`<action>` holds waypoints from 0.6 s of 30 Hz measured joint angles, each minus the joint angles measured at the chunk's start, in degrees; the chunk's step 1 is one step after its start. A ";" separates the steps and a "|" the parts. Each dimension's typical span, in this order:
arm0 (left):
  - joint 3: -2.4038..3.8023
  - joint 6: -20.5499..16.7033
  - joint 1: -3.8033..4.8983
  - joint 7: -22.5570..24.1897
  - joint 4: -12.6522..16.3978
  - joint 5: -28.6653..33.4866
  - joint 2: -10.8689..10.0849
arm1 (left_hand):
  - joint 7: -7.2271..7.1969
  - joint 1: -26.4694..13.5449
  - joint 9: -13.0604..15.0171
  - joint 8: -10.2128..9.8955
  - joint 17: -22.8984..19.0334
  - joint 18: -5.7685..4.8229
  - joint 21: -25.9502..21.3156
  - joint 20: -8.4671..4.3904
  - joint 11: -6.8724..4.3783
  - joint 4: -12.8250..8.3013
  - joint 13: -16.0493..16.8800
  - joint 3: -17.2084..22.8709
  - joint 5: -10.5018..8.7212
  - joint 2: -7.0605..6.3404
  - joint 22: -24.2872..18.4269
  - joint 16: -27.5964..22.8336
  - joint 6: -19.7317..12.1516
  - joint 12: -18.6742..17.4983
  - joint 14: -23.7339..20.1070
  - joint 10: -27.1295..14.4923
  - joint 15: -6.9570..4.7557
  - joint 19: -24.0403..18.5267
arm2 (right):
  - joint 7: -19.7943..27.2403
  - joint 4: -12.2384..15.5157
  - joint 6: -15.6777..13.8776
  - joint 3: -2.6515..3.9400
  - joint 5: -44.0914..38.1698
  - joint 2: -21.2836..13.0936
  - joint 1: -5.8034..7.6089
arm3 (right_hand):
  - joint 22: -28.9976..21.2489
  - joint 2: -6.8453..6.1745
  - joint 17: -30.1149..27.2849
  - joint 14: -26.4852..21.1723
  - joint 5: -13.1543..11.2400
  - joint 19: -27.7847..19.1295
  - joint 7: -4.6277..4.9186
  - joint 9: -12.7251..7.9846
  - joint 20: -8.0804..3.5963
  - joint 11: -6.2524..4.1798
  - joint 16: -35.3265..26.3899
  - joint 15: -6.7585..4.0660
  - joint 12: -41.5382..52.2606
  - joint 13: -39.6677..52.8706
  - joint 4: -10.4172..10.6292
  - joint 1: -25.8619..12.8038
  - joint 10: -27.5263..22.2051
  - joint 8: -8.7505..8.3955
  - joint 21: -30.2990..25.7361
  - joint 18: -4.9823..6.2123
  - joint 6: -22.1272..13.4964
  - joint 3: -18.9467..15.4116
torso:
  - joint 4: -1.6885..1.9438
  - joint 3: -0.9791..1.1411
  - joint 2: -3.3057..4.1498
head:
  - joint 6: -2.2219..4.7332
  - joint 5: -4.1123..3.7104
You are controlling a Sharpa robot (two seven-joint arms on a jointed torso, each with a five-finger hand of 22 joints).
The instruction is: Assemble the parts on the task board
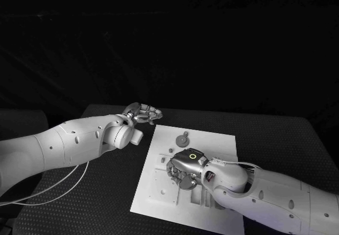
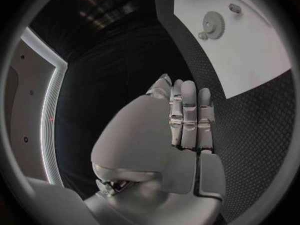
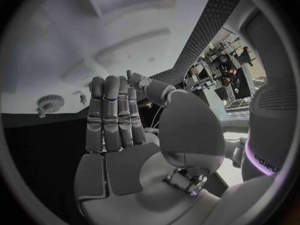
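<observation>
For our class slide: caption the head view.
Right hand over the white task board near a gear; left hand off-board.

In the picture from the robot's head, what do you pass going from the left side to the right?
Left arm → left hand → gear on the task board → right arm.

The bench (image 1: pixel 282 132) is black, with a fine dotted weave. The board (image 1: pixel 212 139) is white. The gear (image 1: pixel 183 141) near its far edge is grey. Both arms are white; each robot hand (image 1: pixel 143 113) (image 1: pixel 181 171) is silver. A green ring (image 1: pixel 193 156) glows on the back of the right hand.
</observation>
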 measured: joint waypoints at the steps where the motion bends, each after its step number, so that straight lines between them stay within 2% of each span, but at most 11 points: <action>1: 0.00 0.01 0.00 0.00 0.04 0.00 -0.02 | 0.00 0.00 0.00 0.00 0.00 0.00 0.00 0.00 0.00 0.00 0.00 0.00 0.00 0.00 0.00 0.00 0.00 0.00 0.00 0.00 0.00 0.00 | 0.03 -0.17 0.02 -0.01 -0.04 0.05 -0.16 | 0.00 0.00 0.01 0.00 0.00 0.00 0.02 0.07 0.00 0.00 0.00 0.00 0.00 0.00 0.00 0.00 0.00 0.00 0.00 0.00 -0.03 0.00 | -0.01 0.00 0.00 | -0.08 0.01; 8: 0.00 0.04 0.00 0.00 0.15 0.00 -0.17 | 0.00 0.00 0.00 0.00 -0.01 0.00 0.00 0.00 0.00 0.00 0.00 0.00 0.00 0.00 0.00 0.00 0.00 0.00 0.00 0.00 0.00 0.00 | 0.23 -1.04 0.19 -0.11 -0.20 0.26 -0.95 | 0.00 0.00 0.01 -0.05 0.00 -0.01 0.12 0.11 0.01 0.00 0.00 0.06 0.00 0.09 -0.15 0.00 0.00 -0.12 0.00 0.00 0.00 -0.15 | -0.01 -0.03 0.03 | -0.25 0.10; 18: 0.02 0.20 0.00 0.00 0.20 0.00 -0.11 | 0.00 0.00 -0.05 0.00 -0.01 0.01 0.00 0.00 -0.01 0.00 -0.05 0.00 0.00 0.00 0.00 0.00 0.00 0.00 0.00 -0.01 0.00 0.00 | 0.56 -1.37 0.50 -0.11 -0.20 0.58 -1.21 | -0.02 0.00 0.06 -0.05 0.00 -0.04 0.13 0.10 0.04 0.00 0.00 0.07 0.00 0.17 -0.32 0.00 0.00 -0.21 -0.01 0.00 0.00 0.01 | -0.01 0.01 -0.01 | -0.55 0.20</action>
